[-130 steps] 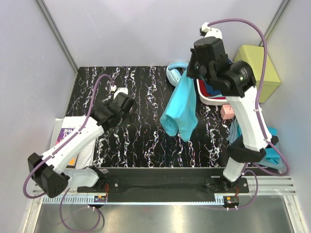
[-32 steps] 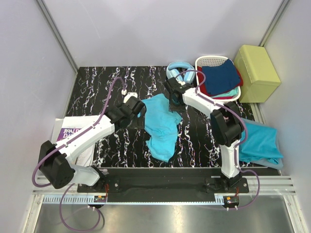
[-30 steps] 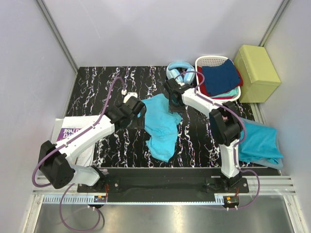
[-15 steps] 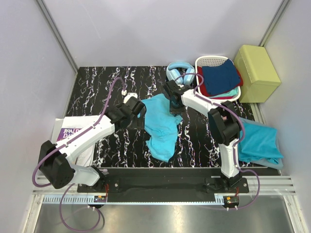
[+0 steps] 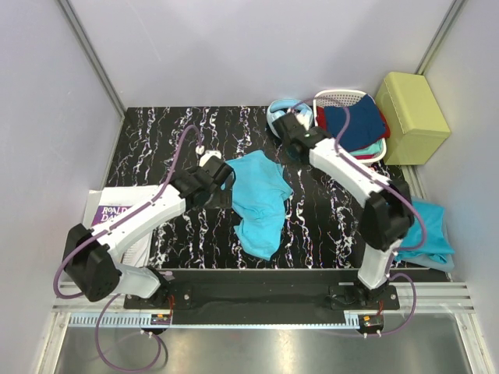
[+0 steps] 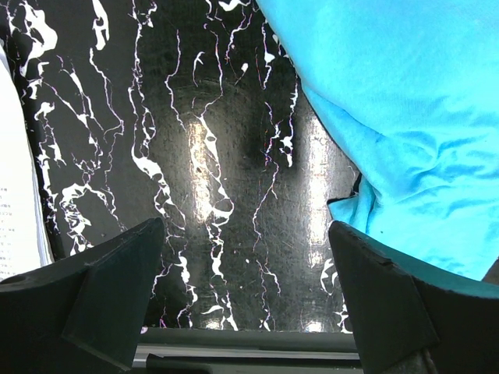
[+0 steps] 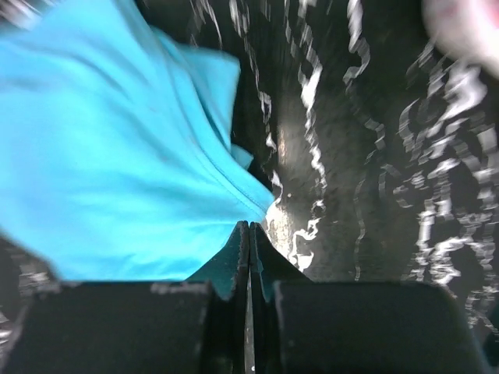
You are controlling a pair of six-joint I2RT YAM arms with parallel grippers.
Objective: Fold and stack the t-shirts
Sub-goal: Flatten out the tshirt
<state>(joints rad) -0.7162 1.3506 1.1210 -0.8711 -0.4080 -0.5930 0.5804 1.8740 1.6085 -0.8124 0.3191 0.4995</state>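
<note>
**Item 1. t-shirt (image 5: 261, 199).** Turquoise, unfolded, lying bunched at the centre of the top view on the black marbled table (image 5: 156, 140). One lobe trails toward the lower centre. No fold made yet.

**Item 2. second t-shirt (image 5: 433, 234).** At the lower right of the top view, partly hidden behind the right arm and lying at the table's edge. Not stacked.

**Item 3. left gripper (image 6: 245, 230).** Jaws spread wide and empty, well above bare table. The shirt's edge fills the right of its wrist view.

**Item 4. right gripper (image 7: 248, 227).** Fingers pressed flat together with no cloth visible between them. The shirt's hem lies just beyond the tips (this view is blurred, so a thin pinch cannot be fully ruled out).

**Item 5. Bystanders.** Pale blue headphones (image 5: 274, 115) and white basket (image 5: 335, 95), both in the upper centre-right beside the right wrist.

**Hazards, as judged:**
- A shut, empty right gripper grips nothing, so the shirt would stay bunched.
- The left jaws could close on several layers and drag the whole heap instead of one edge.
- The right wrist could sweep against the headphones.
- The second shirt could slide off the edge if the arm brushes it.
</note>
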